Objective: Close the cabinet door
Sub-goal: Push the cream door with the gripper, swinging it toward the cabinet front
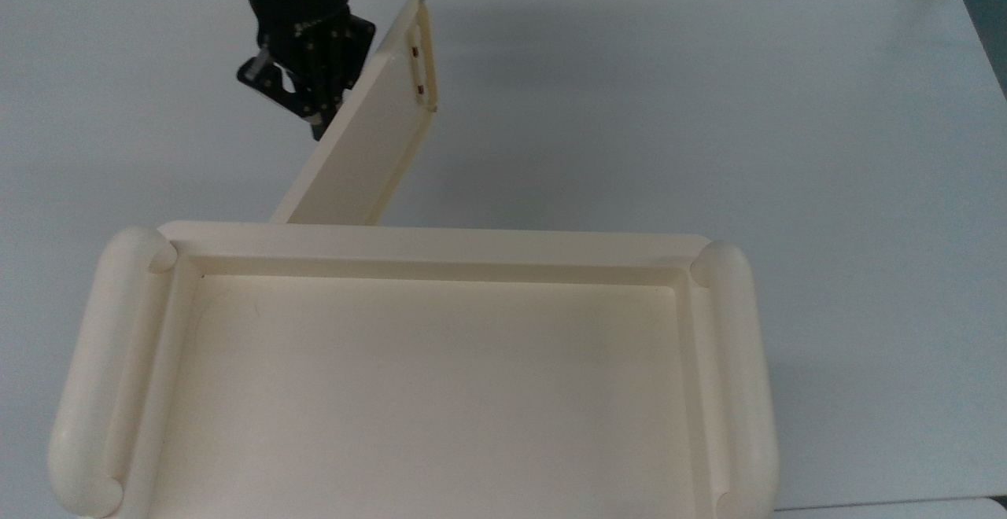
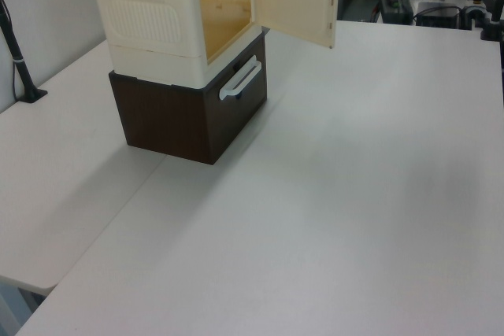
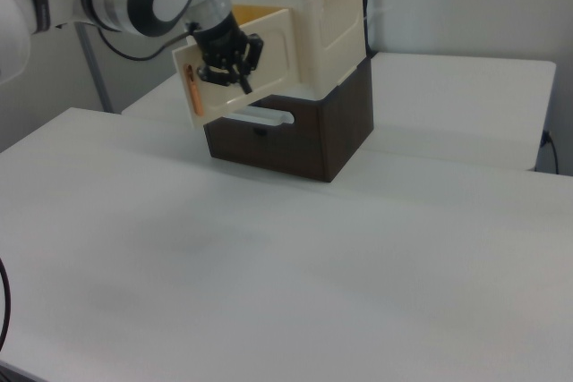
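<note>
I note cabinet (image 1: 425,362) nearest in top view. Cabinet door (image 1: 370,134) part open, angled toward top view's right. Gripper (image 1: 315,122) against door's outer face, beyond it; finger state: nearly closed; whether starting to move, cannot tell.

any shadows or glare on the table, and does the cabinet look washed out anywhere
Top view: the cabinet door throws a soft grey shadow on the table to the top view's right of it, and the pale cabinet top shows little contrast. Left view: even light, faint shadow beside the dark base unit. Right view: the hand stands dark against the cream door, with no hard glare.
</note>
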Robot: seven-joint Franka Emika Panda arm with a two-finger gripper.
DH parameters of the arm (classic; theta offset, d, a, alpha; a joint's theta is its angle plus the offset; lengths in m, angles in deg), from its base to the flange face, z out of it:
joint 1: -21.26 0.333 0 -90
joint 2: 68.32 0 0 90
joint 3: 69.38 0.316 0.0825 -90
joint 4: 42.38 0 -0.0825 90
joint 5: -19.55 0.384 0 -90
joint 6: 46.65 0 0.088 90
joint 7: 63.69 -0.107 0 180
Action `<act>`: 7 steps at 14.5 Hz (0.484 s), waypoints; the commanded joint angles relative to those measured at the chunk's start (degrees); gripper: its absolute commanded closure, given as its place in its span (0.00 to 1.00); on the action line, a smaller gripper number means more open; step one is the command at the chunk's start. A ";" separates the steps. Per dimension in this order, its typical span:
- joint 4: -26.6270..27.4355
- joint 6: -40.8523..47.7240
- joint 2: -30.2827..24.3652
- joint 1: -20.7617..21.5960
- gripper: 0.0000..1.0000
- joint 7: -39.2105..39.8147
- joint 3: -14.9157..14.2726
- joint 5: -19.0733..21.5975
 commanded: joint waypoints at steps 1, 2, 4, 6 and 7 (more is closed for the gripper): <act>-3.35 -0.76 2.95 4.66 0.96 -12.93 -0.50 1.54; -4.23 -0.85 4.01 6.50 0.96 -19.75 -0.33 1.45; -5.46 -4.69 5.42 8.44 0.96 -29.26 -0.24 1.54; -5.38 -11.89 7.35 10.02 0.96 -38.33 0.20 1.10; -5.46 -14.88 8.57 10.38 0.96 -40.98 0.55 0.84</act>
